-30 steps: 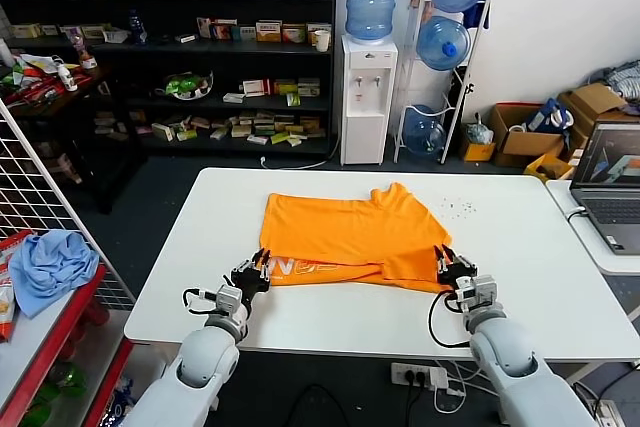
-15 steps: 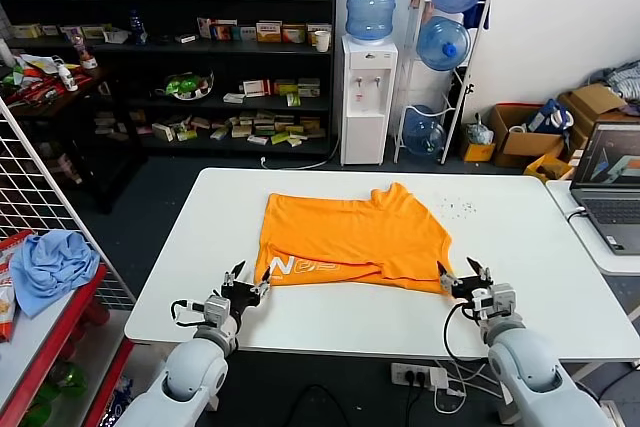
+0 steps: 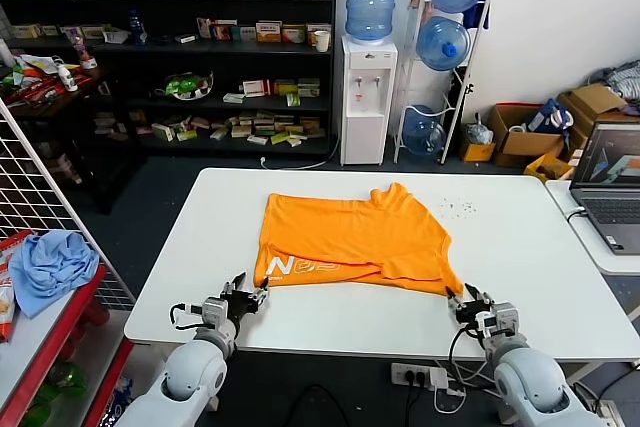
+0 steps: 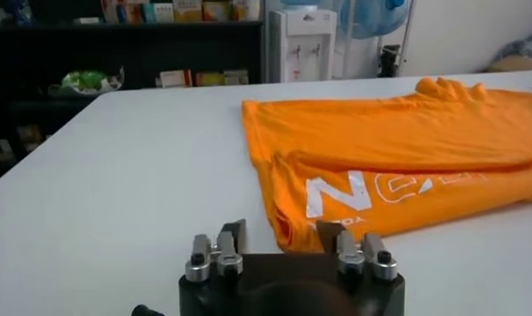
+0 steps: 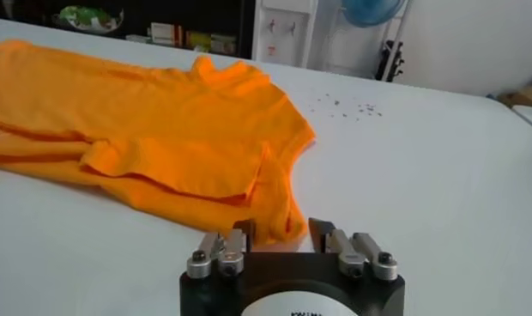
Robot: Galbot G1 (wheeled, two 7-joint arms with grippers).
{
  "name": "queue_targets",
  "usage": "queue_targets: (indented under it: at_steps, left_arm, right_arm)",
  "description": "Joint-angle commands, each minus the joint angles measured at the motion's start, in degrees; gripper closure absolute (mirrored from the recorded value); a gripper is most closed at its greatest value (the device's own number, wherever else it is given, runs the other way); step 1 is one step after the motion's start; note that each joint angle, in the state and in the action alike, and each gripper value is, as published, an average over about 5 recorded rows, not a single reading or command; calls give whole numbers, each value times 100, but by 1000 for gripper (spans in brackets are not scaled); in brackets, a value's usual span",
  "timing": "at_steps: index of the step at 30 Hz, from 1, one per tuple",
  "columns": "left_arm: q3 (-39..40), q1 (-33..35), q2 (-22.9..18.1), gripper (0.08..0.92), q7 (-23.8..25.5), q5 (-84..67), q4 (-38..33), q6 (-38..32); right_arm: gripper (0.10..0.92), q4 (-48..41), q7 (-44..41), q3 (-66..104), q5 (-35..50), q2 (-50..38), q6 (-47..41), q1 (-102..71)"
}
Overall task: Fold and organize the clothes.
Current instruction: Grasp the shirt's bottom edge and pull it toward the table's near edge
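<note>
The orange T-shirt (image 3: 352, 240) lies flat in the middle of the white tabletop (image 3: 530, 257), with its near side doubled over into a narrow band, so the white lettering (image 4: 369, 191) now faces up along the side closest to the robot. The collar points to the right.

Both arms are low at the near edge. The left gripper (image 3: 243, 296) sits at the near left corner of the shirt, its right finger over the cloth's edge; its jaws stand partly open with the corner between them. The right gripper (image 3: 470, 301) hangs at the near right corner of the shirt, its jaws also partly open around it, the left finger overlapping the orange fabric as far as I can see.

To my eye the first fold, the near side turned up, is done and the cloth has been let go. Most of the folding is left: the shirt is wide and a sleeve lies at the far edge. The next move likely calls for a fresh grip on the folded near edge or on one side, both corners taken evenly so the band does not slip open, then carried across the shirt. The soft fabric will bunch if pinched too shallowly.
</note>
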Motion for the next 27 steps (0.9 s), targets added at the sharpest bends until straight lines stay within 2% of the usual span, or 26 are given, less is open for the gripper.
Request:
queue_targets:
  at_steps: [1,8,11,15,21,24,27]
  left_arm:
    - [-6,65,46,513,-8,-135,-33,93]
    - [-53,338,169,712,7,-248,-375,181]
    - [-87,536,294,798,-25,-350,-709,246]
    - [-149,925,524,890,-92,-442,-1285,301]
    - [-218,1337,704,900,-89,-416,-1681,290]
    - [-224,1354,667,900,-74,-354,-1659,269]
    - [-222,1340,652,900,-64,-316,-1640,262]
  right_arm:
    - [679,109,47,38,28,-58,-87,-143]
    - [870,363,96,104,24,-213,-175,-419]
    - [901,521,90,203,40,-334,-169,-661]
    - [901,930,136,409,112,-522,-185,-1131]
    - [901,1373,149,604,11,-556,44,-1680]
    - [899,1171,71,562,-228,-392,536,-1459]
    - [862,873,-7,511,-337,-232,1007,-1164]
